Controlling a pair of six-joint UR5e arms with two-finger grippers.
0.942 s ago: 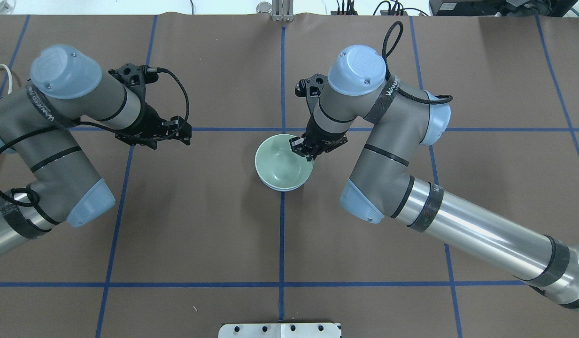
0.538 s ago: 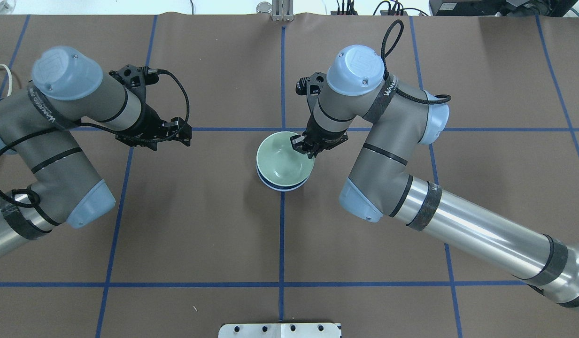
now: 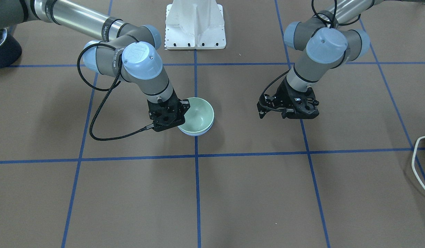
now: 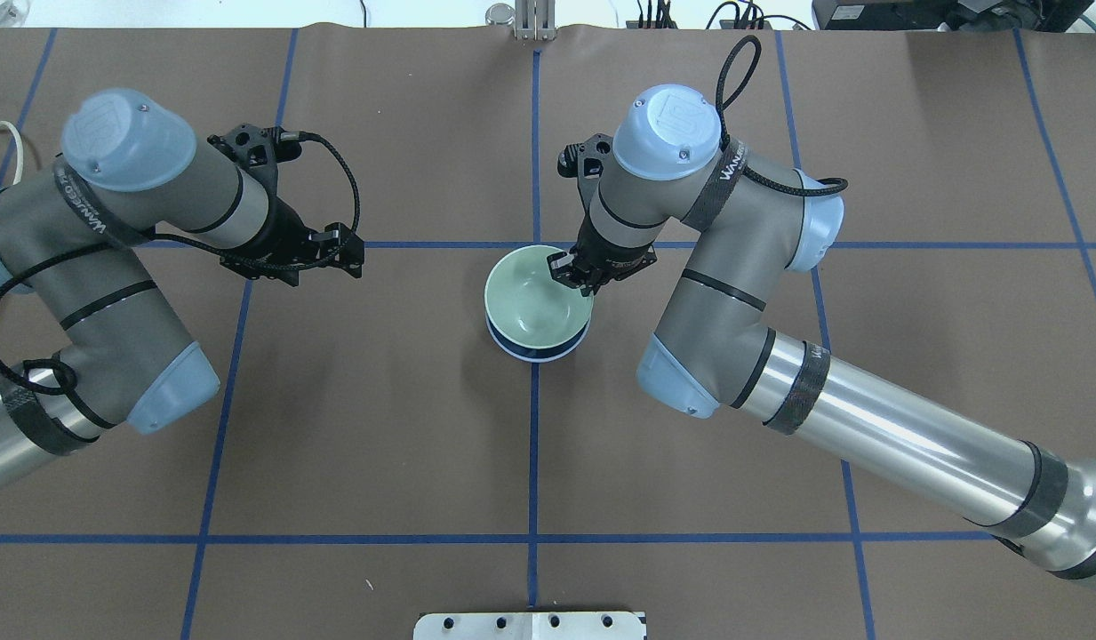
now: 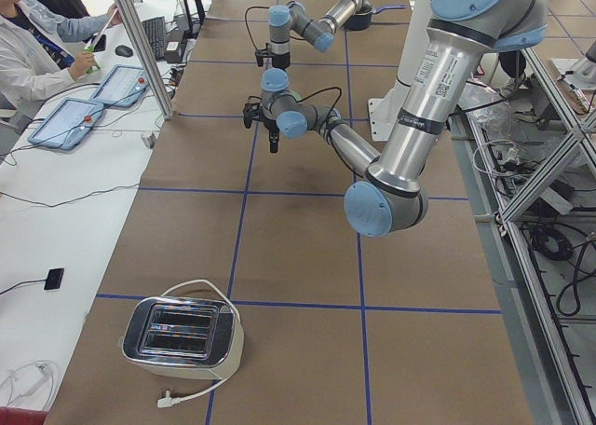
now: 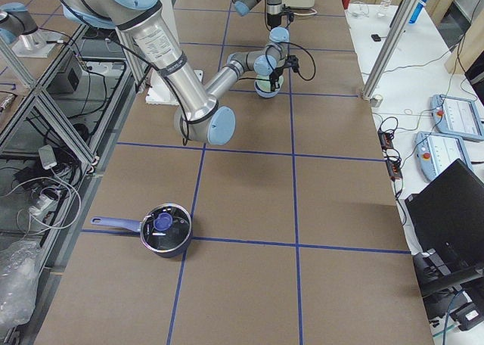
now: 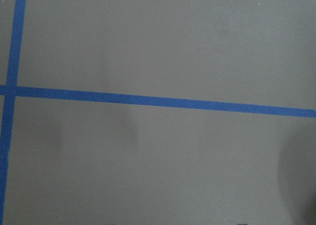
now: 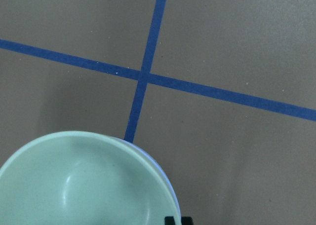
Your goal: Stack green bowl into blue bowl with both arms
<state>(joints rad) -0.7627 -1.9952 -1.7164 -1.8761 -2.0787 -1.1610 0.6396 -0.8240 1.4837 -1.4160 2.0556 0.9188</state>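
Green bowl (image 4: 530, 307), pale mint, round and glossy, is the task's thing, and it sits nested over the light periwinkle-blue bowl (image 3: 197, 134). By size the scene starts with the brown paper-covered table (image 4: 379, 427), gridded in blue tape and bare all around the blue bowl. The grey-and-silver right arm (image 4: 868, 427) reaches in over the blue bowl from the robot's right. The matching left arm (image 4: 94, 267) is bent well apart from the blue bowl on the robot's left. A chrome toaster (image 5: 182, 336) and a dark lidded saucepan (image 6: 166, 230) stand far from the blue bowl at opposite table ends, clear of any path. The two bowls are concentric, with only a thin blue rim showing, and the overhead view shows a dark band between the rims. That band may be shadow or a bowl not quite seated. The black right gripper (image 4: 572, 277) pinches the green bowl's rim on its far, right-hand side, with one finger (image 4: 561, 267) inside the wall. The left gripper (image 4: 339, 251) hovers over bare paper, and it stands wide open. Being round, the bowl has no long axis, so the coming move likely turns on letting go and rising straight up, so the inner finger does not drag the wall.
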